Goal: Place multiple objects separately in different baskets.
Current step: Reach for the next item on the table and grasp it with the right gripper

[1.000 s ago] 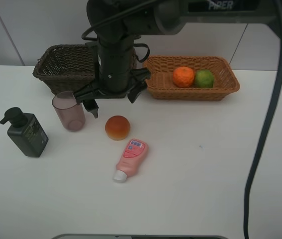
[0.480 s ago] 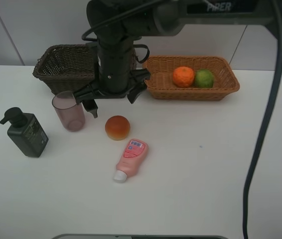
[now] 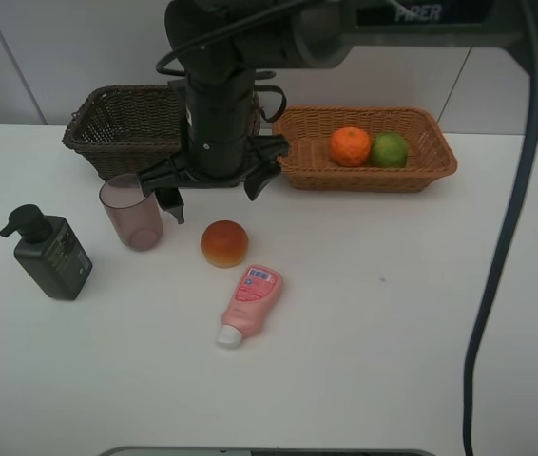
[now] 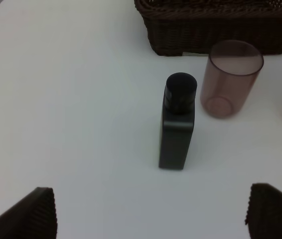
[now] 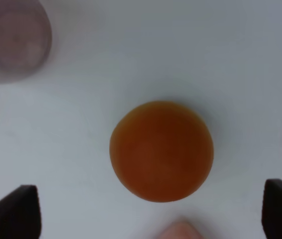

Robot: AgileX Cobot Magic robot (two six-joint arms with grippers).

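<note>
right gripper (image 3: pixel 212 198): mine, jaws spread wide, nothing in them. It hangs over the red-orange round fruit (image 3: pixel 224 243), not touching it. In my right wrist view the two fingertips (image 5: pixel 11 211) sit far out on either side, with the fruit centred between them.
left gripper (image 4: pixel 151 214): also wide open and empty. It only shows in my left wrist view, looking at the pump bottle from the near side. I can't spot it in the high view.
red-orange fruit: on the white table (image 3: pixel 393 332), about mid-table, right of the cup and just far of the pink bottle.
translucent mauve cup (image 3: pixel 132 213): upright, mouth up, just in front of the dark basket, apart from the fruit.
dark pump bottle (image 3: pixel 50 255): standing on the left side, nearer than the cup and close to it.
pink squeeze bottle (image 3: pixel 248 302): lying flat, white cap pointing near-left, close to the fruit. Can't tell if they touch.
dark brown wicker basket (image 3: pixel 107 142): far left, deep. My arm hides its right end.
light tan wicker basket (image 3: pixel 364 179): far right, shallower.
orange (image 3: pixel 350 145): inside the tan basket.
green lime (image 3: pixel 390 149): inside the tan basket too, right up against the orange's right side.
</note>
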